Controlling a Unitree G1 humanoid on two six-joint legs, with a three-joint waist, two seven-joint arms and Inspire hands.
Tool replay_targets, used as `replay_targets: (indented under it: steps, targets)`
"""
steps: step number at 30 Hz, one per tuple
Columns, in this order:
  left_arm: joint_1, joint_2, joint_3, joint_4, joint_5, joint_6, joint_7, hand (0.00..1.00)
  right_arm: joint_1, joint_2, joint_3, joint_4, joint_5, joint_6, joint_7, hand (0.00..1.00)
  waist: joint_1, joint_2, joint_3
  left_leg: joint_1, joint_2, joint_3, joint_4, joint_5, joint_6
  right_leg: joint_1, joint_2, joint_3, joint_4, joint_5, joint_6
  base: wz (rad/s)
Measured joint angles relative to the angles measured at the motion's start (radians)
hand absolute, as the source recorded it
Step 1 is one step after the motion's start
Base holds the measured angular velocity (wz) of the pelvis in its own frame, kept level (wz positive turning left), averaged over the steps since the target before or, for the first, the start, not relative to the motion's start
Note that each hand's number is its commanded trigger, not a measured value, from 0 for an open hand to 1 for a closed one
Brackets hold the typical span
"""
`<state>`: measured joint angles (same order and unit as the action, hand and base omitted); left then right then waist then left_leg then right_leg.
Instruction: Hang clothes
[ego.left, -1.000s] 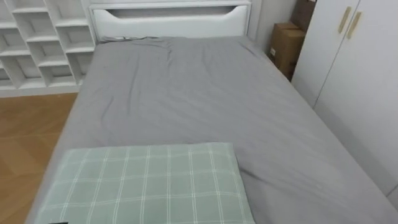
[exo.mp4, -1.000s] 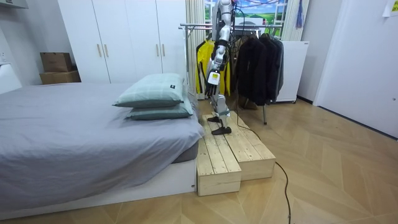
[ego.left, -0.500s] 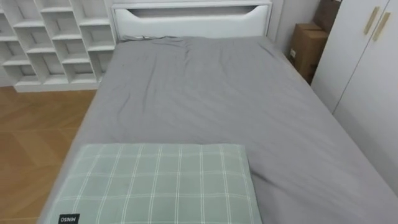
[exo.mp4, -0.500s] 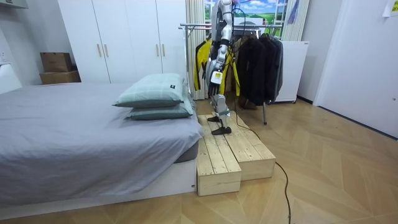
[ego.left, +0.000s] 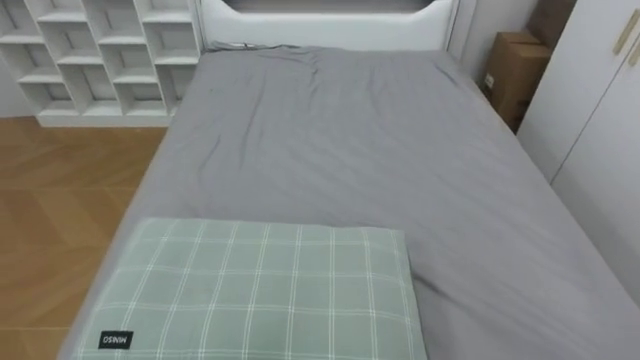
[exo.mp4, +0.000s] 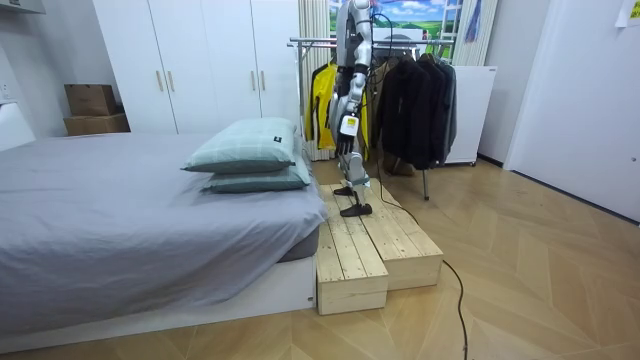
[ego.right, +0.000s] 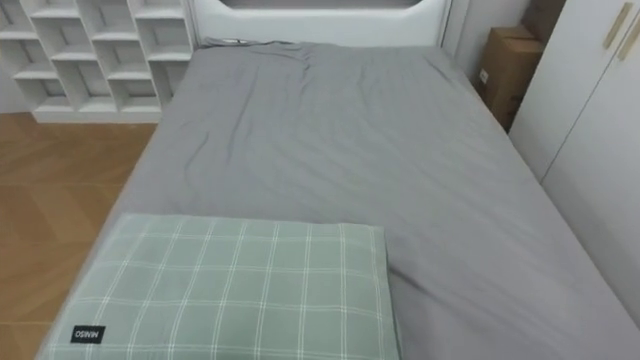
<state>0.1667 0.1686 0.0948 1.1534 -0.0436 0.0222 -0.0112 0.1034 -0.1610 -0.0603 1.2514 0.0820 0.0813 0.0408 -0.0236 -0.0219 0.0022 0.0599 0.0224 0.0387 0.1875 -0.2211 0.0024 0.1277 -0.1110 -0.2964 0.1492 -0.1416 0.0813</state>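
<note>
1. The green checked pillow (ego.left: 262, 290) lies nearest on the grey-sheeted bed (ego.left: 350, 140). Scan that sheet steadily for a garment before reaching.
2. The robot stands on the pale wooden plank platform (exo.mp4: 365, 245). Its left hand (exo.mp4: 345, 127) hangs at its side; the fingers are set wide open.
3. The yellow and dark clothes (exo.mp4: 410, 100) hang on the metal rail (exo.mp4: 315, 42) behind it, so it should turn carefully with feet mid-plank.

Showing plain grey across the bed sheet (ego.left: 340, 150); wearing pale green with a white check on the pillow (ego.left: 260, 290) at the bed's near edge, black on its corner label (ego.left: 115, 340); gleaming white on shelving (ego.left: 100, 50) and headboard (ego.left: 330, 25); showing yellow garment (exo.mp4: 322, 100) beside black garments (exo.mp4: 410, 95).
</note>
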Motion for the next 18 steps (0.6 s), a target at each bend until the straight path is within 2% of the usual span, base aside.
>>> replay_targets:
  steps: [12,18]
  targets:
    - [-0.009,-0.005,0.000,-0.003,0.001,0.000,0.000,0.00,0.000,-0.003,0.001,0.000,0.009,0.000,0.007,0.00,0.001,0.005,0.0011,-0.010,0.001,-0.009,0.000,0.004,-0.006,0.004,0.006,0.019,-0.016,-0.003,0.004,0.01]
    - [-0.017,-0.005,0.001,0.001,0.058,0.004,-0.001,0.00,0.007,-0.007,-0.004,-0.004,0.013,0.001,0.019,0.00,0.001,0.009,0.0010,-0.011,0.001,-0.011,0.002,0.004,-0.007,0.003,0.006,0.019,-0.016,-0.003,0.004,0.00]
